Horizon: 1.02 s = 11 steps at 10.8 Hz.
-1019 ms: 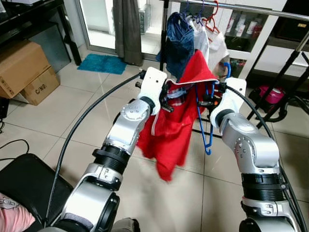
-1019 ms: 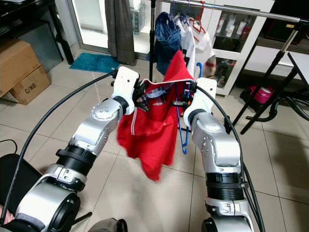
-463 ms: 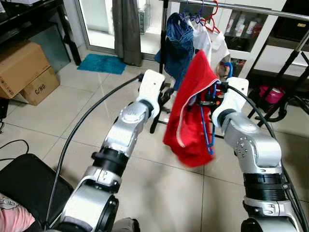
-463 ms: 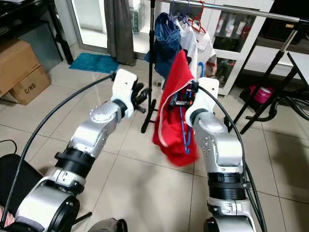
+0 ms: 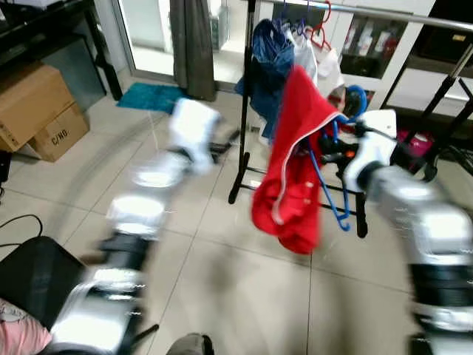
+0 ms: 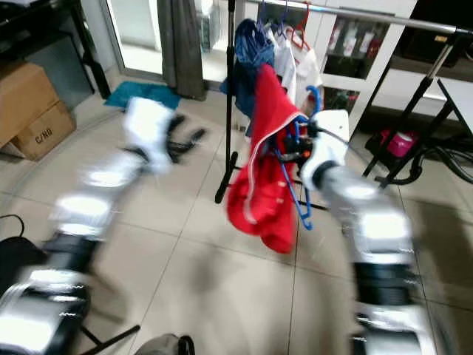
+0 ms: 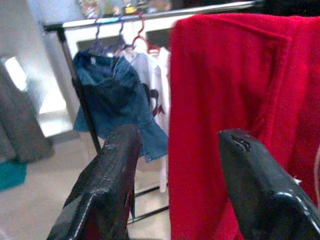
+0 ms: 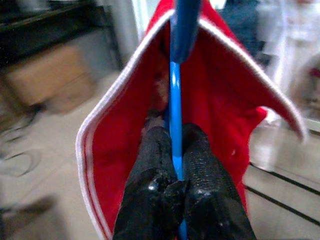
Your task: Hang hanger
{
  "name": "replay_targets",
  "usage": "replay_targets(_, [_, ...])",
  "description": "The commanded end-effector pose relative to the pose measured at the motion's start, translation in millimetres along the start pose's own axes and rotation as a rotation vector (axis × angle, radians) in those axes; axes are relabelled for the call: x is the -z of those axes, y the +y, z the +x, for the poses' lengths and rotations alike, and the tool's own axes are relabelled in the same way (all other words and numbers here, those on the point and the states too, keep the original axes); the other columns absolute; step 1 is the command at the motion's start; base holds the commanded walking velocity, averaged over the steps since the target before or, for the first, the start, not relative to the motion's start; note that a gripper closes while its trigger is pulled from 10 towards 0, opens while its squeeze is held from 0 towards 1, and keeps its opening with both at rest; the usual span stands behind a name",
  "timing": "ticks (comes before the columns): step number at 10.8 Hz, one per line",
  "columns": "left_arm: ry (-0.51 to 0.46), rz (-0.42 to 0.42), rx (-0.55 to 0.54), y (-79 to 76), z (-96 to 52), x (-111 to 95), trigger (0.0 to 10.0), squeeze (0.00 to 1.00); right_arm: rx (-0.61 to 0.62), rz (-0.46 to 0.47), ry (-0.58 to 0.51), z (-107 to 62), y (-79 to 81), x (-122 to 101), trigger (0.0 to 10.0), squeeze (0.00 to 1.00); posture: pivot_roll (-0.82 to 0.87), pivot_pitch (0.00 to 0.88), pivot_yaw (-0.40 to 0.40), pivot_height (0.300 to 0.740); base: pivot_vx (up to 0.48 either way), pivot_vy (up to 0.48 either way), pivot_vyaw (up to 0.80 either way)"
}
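A red garment [image 5: 292, 174] hangs on a blue hanger [image 5: 330, 194], its hook [image 5: 353, 100] up beside my right arm. My right gripper [image 8: 173, 142] is shut on the hanger's blue bar, with the red cloth draped around the fingers [image 8: 152, 155]. It holds the hanger in front of the clothes rail [image 5: 384, 13], below the bar. My left gripper [image 7: 180, 135] is open with nothing between its fingers, facing the red cloth. In the eye views the left gripper [image 5: 222, 146] is blurred, off to the garment's left. A denim piece [image 5: 270, 52] and a white top [image 5: 310, 59] hang on the rail.
The rack's black upright and feet [image 5: 244, 140] stand just behind the garment. Cardboard boxes [image 5: 37, 103] sit at the left, a teal mat [image 5: 151, 96] and grey curtain [image 5: 192, 37] at the back. A black seat [image 5: 37, 281] is at my lower left. White shelves [image 5: 377, 52] lie behind the rail.
My left gripper has let go of the red garment and swung away to the left. The garment now hangs straight from the hanger, which my right gripper has kept in about the same place.
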<state>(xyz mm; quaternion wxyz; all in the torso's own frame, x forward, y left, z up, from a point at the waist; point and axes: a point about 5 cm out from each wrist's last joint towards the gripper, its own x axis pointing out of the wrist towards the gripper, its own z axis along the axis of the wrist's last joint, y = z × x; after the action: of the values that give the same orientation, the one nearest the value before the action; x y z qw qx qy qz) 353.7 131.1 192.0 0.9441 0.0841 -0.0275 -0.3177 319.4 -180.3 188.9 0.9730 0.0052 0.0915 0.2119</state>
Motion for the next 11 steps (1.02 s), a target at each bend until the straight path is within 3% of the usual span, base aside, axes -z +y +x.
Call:
replay_targets(1, [-0.026, 0.019, 0.046, 10.4, -13.2, -6, 10.0, 0.00, -0.107, -0.037, -0.117, -11.8, -1.5, -22, 10.0, 0.00, 0.00, 0.000, 0.008, 0.740, 0.000, 0.000, 0.00])
replay_targets(2, [0.004, 0.070, 0.054, 35.0, -38.7, -3, 10.0, 0.00, -0.264, -0.064, -0.150, -29.6, -10.4, -28, 10.0, 0.00, 0.01, 0.000, 0.006, 0.740, 0.000, 0.000, 0.00])
replay_targets(4, [-0.041, 0.037, 0.061, 62.8, -68.0, -15, 10.0, 0.00, -0.419, -0.163, -0.096, -49.4, -21.6, -26, 10.0, 0.00, 0.02, 0.000, 0.000, 0.740, 0.000, 0.000, 0.00])
replay_targets(5, [-0.056, 0.019, 0.099, 66.0, -75.6, -20, 10.0, 1.00, -0.465, -0.189, -0.078, -54.3, -23.4, -25, 10.0, 0.00, 0.02, 0.000, -0.001, 0.740, 0.000, 0.000, 0.00])
replay_targets(6, [-0.034, 0.021, 0.188, 70.1, -89.0, -22, 10.0, 1.00, -0.566, -0.233, -0.057, -63.6, -24.9, -25, 10.0, 0.00, 0.02, 0.000, -0.004, 0.740, 0.000, 0.000, 0.00])
replay_targets(7, [-0.043, 0.023, 0.210, 76.9, -89.0, -24, 10.0, 1.00, -0.682, -0.258, -0.035, -73.0, -22.1, -24, 10.0, 0.00, 0.03, 0.000, -0.017, 0.740, 0.000, 0.000, 0.00])
replay_targets(8, [-0.048, 0.021, 0.212, 78.6, -87.8, -25, 10.0, 1.00, -0.707, -0.262, -0.029, -75.1, -21.2, -24, 10.0, 0.00, 0.03, 0.000, -0.017, 0.740, 0.000, 0.000, 0.00])
replay_targets(9, [-0.047, 0.027, 0.259, 78.6, -85.0, -26, 10.0, 0.89, -0.753, -0.291, -0.007, -79.0, -21.0, -24, 10.0, 0.00, 0.03, 0.000, -0.017, 0.740, 0.000, 0.000, 0.00])
replay_targets(10, [-0.043, -0.041, 0.375, 71.8, -82.0, -25, 10.0, 0.00, -0.805, -0.313, -0.010, -83.3, -19.0, -28, 10.0, 0.00, 0.03, 0.000, -0.015, 0.740, 0.000, 0.000, 0.00])
replay_targets(11, [-0.019, -0.064, 0.453, 64.1, -78.7, -21, 10.0, 0.00, -0.837, -0.314, -0.020, -85.3, -16.3, -32, 10.0, 0.00, 0.03, 0.000, -0.012, 0.740, 0.000, 0.000, 0.00])
